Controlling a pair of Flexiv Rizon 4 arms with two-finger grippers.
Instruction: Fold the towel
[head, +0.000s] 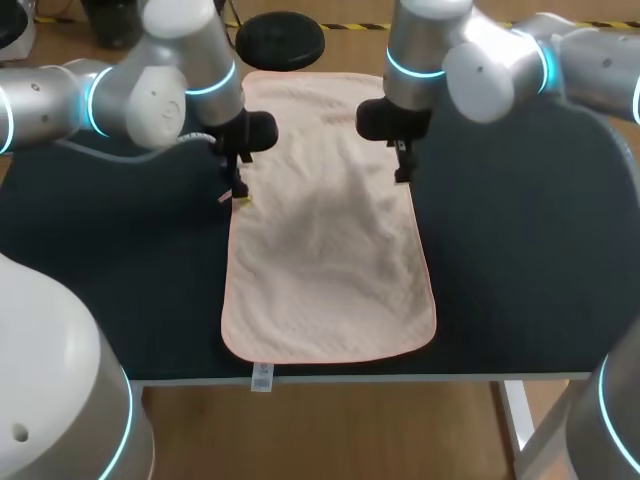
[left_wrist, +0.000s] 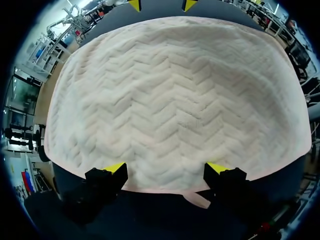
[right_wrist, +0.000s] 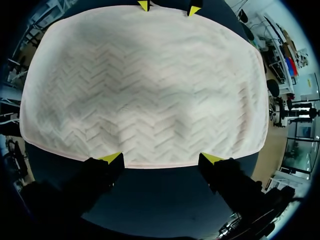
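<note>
A pale pink towel (head: 325, 240) with a chevron weave lies flat and lengthwise on the dark table (head: 120, 280). My left gripper (head: 238, 195) hangs open over the towel's left long edge. In the left wrist view its yellow tips sit just inside that edge (left_wrist: 166, 168), and the towel (left_wrist: 180, 100) spreads out ahead. My right gripper (head: 403, 172) is open at the opposite long edge; its fingers (right_wrist: 161, 159) stand wide apart with the towel (right_wrist: 145, 85) ahead. Each wrist view shows the other gripper's tips (left_wrist: 161, 5) (right_wrist: 167, 7) across the towel. Nothing is held.
A white label (head: 262, 377) hangs from the towel's near short edge over the table's front. A small loop tab (left_wrist: 197, 200) sticks out of the left long edge by my left gripper. Bare dark table lies on both sides of the towel.
</note>
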